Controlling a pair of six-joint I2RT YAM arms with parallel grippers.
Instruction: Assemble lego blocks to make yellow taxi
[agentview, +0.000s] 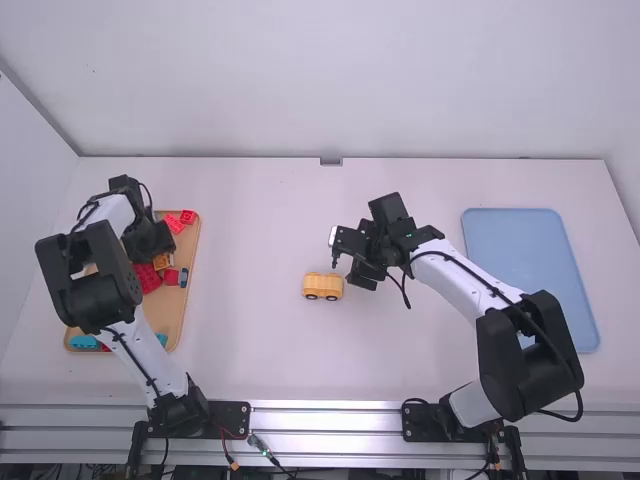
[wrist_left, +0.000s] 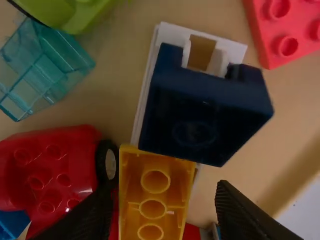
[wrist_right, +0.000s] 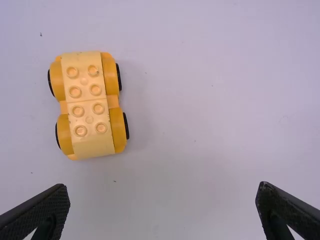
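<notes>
Item: orange-yellow plastic brick (wrist_left: 151, 208), oblong, hollow side up, in the tan tray (agentview: 186, 300) at the left of the white surface (agentview: 250, 340). Long axis runs lengthwise between the fingers of the left end effector (wrist_left: 166, 195), which stand apart along its long sides, one finger nearer than the other; not clamped. Likely next: closing across the brick's width.

Item: yellow wheeled car base topped with pale yellow studded bricks (wrist_right: 90, 105), mid-surface, upright, right arm nearer. Right end effector (wrist_right: 164, 192): spread, empty, just beside it.
</notes>
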